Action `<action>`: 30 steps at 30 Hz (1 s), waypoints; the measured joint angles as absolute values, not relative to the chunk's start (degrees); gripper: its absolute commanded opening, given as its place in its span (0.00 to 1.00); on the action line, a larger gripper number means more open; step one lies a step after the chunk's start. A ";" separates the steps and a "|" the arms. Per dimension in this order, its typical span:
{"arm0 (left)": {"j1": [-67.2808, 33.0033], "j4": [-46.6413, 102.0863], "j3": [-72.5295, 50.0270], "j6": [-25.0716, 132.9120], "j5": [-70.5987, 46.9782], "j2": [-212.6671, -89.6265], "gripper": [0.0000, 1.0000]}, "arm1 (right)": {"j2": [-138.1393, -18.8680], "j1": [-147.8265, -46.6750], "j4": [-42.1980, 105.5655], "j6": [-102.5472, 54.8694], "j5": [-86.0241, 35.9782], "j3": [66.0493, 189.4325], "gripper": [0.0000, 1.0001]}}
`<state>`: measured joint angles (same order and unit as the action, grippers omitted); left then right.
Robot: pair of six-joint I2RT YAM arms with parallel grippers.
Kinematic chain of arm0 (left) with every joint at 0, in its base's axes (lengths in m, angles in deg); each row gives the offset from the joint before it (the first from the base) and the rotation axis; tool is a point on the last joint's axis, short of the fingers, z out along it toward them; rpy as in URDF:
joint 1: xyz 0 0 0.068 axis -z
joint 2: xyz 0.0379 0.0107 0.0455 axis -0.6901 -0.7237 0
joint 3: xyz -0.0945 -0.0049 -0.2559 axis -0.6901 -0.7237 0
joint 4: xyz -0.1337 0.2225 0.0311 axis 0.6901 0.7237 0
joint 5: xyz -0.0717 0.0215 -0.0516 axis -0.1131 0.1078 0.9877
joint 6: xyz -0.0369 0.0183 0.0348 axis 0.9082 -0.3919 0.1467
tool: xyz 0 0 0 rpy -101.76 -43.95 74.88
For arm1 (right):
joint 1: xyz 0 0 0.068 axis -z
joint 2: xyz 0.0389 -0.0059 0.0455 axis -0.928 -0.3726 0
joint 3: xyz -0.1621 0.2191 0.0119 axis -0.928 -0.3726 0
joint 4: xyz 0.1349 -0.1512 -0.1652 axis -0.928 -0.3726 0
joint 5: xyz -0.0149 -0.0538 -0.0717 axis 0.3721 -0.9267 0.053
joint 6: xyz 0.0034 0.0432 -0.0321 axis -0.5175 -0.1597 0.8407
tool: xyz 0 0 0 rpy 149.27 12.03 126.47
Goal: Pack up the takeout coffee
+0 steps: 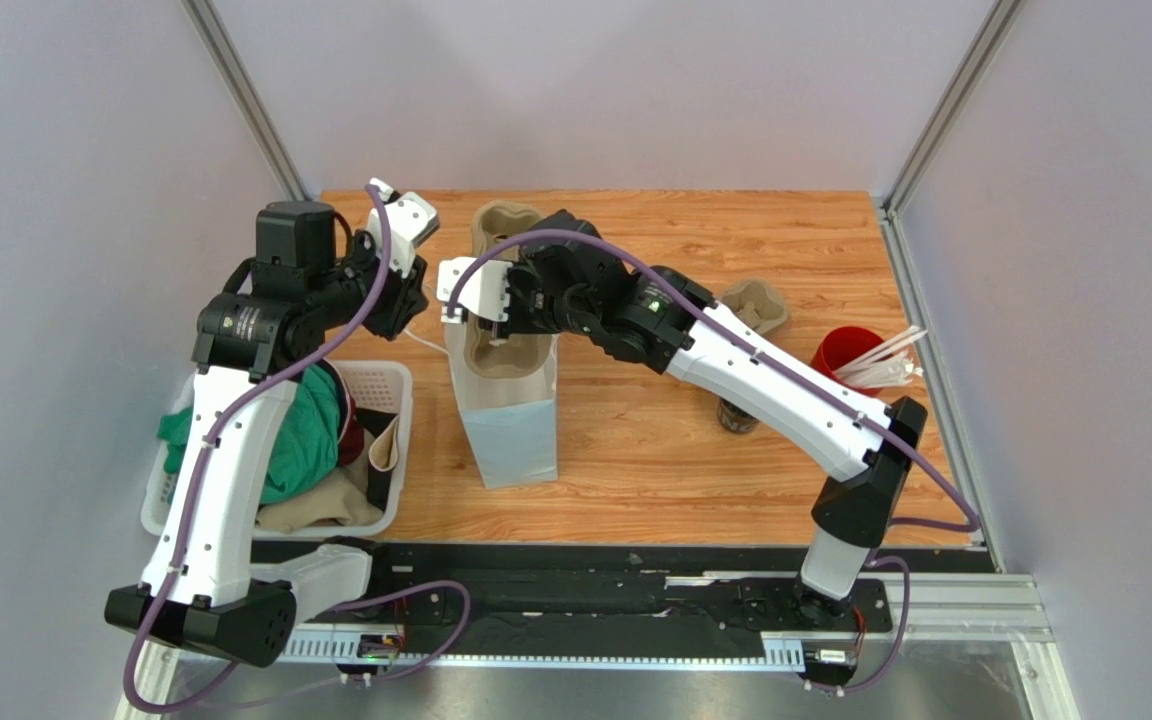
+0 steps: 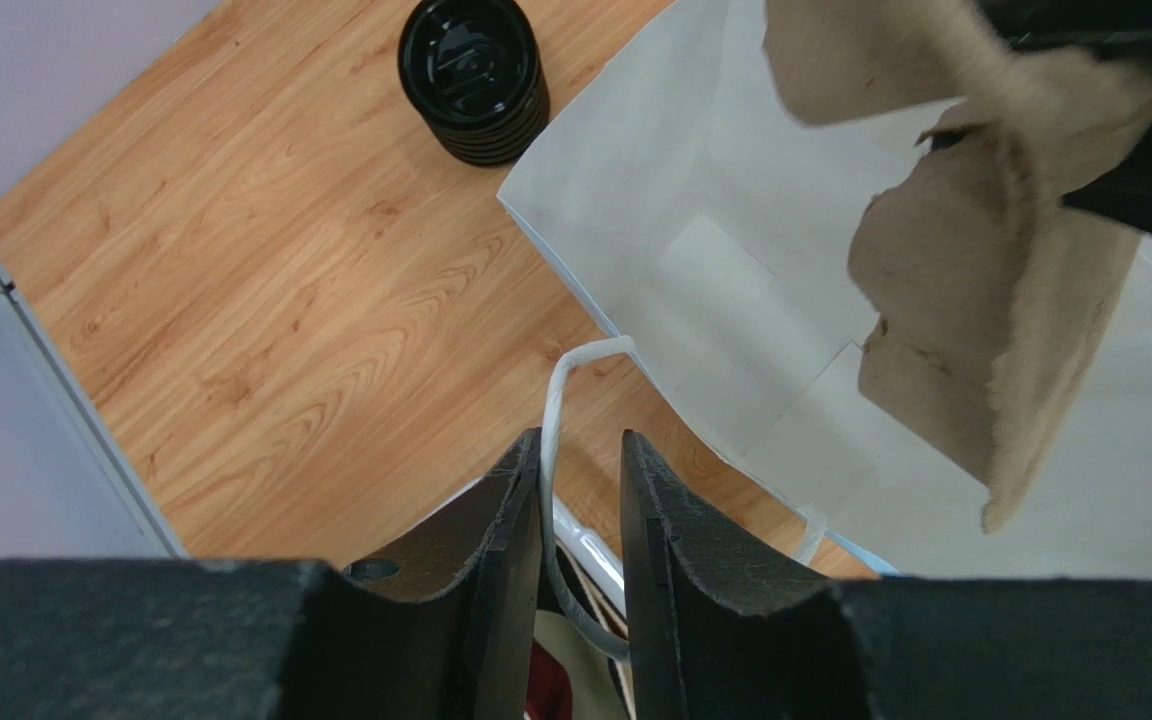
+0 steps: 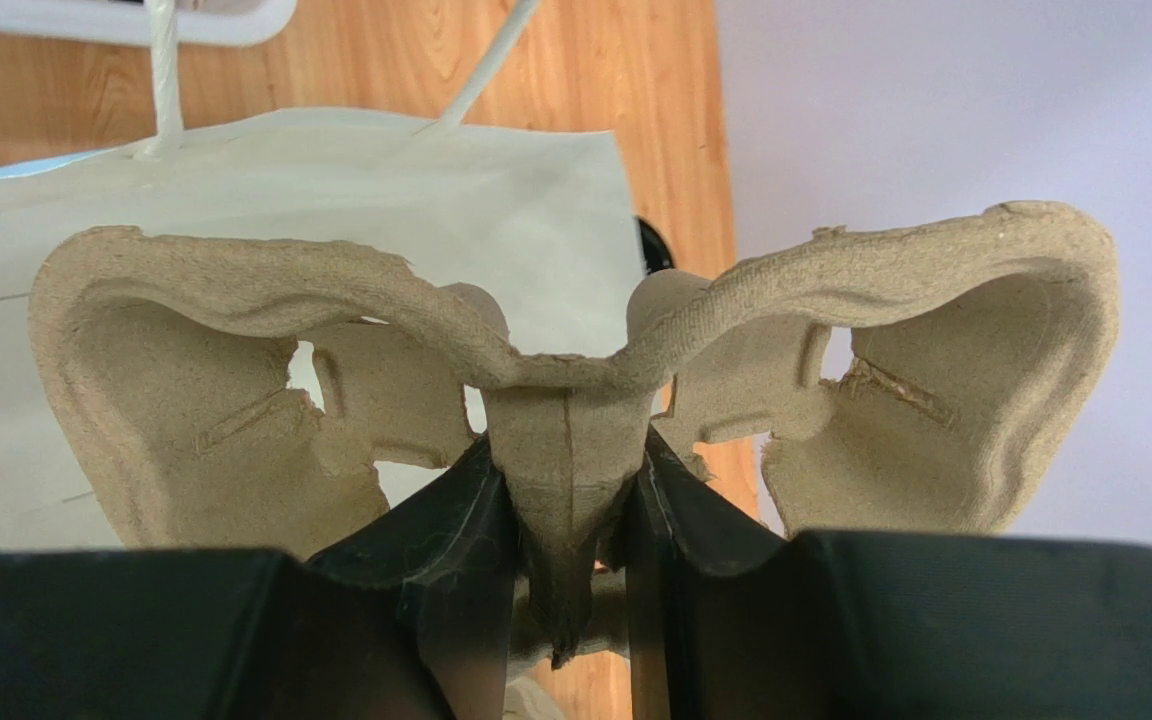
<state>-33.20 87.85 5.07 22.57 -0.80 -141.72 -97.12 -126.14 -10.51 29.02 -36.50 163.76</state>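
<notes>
While right gripper clamps cup tray over paper bag and left gripper straddles its handle, grip unclear, we fear the tray snagging, tipping the bag; takeout coffee stands beside it.

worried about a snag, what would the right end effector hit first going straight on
Probably the white paper bag, just beyond the cardboard tray the right end effector grips; depth is unclear.
</notes>
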 measured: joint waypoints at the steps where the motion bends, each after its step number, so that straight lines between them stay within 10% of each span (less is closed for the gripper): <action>1: -33.20 87.74 5.07 22.59 -0.70 -141.72 0.33 | -97.49 -126.14 -10.59 28.89 -36.32 163.54 0.23; 30: -33.25 79.93 7.38 22.90 3.33 -148.01 0.19 | -103.37 -126.19 -22.57 23.20 -26.99 165.84 0.22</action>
